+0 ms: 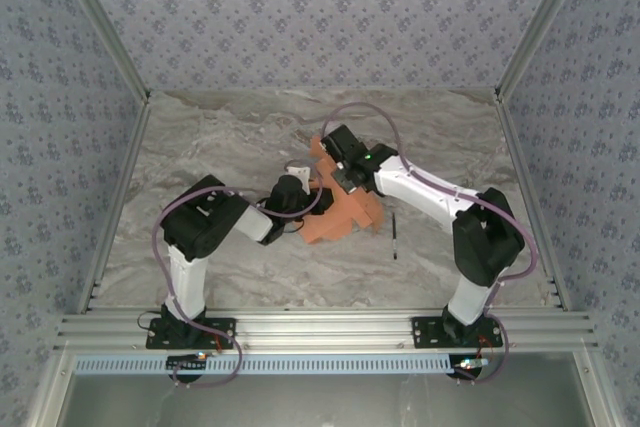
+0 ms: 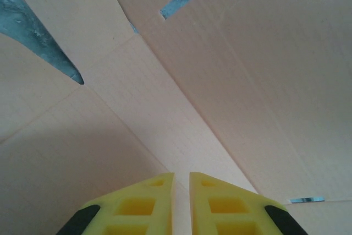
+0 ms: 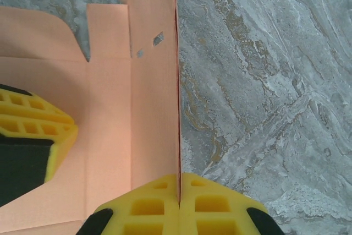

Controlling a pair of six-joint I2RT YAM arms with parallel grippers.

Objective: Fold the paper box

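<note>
The paper box (image 1: 342, 217) is a salmon-orange die-cut card lying partly folded at the table's middle, between both arms. My right gripper (image 1: 346, 173) (image 3: 179, 175) is shut on the upright edge of one card panel (image 3: 154, 108), which stands vertical between its yellow fingers. My left gripper (image 1: 306, 199) (image 2: 182, 175) points mostly sideways, tilted slightly down, over the card's inner surface (image 2: 220, 70). A narrow slit shows between its fingers and nothing is in it. Its yellow finger (image 3: 33, 130) also shows at the left of the right wrist view, resting on the flat card.
A thin dark pen-like stick (image 1: 394, 237) lies on the marble table (image 1: 220, 137) just right of the card. Patterned walls stand close on three sides. A metal rail (image 1: 320, 329) runs along the near edge.
</note>
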